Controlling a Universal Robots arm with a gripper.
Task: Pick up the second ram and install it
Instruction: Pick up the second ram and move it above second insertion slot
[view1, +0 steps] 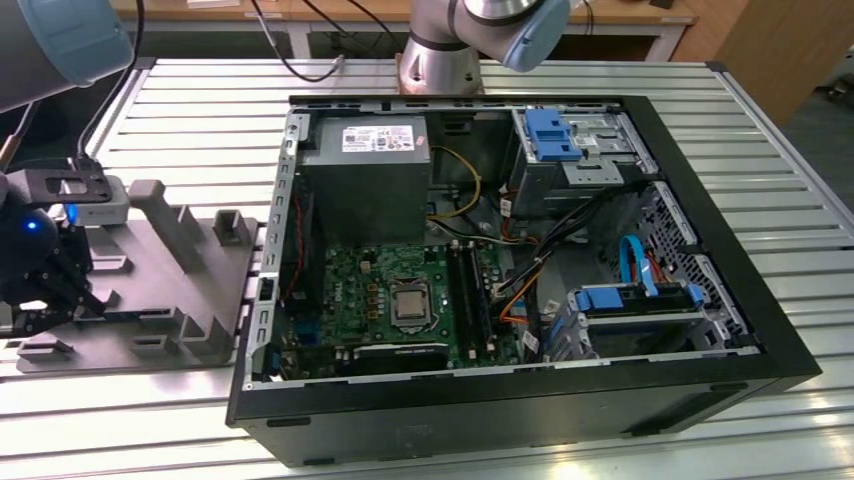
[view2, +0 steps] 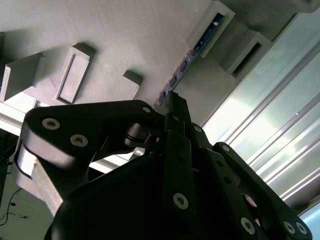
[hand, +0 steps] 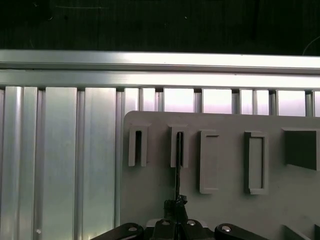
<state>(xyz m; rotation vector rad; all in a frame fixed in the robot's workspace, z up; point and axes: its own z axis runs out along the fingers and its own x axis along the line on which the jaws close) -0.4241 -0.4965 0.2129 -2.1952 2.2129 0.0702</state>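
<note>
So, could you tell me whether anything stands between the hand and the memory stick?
Nothing visible does. In the first wrist view the hand is closed on the near end of the memory stick, which stands on edge in a slot of the grey holder.
</note>
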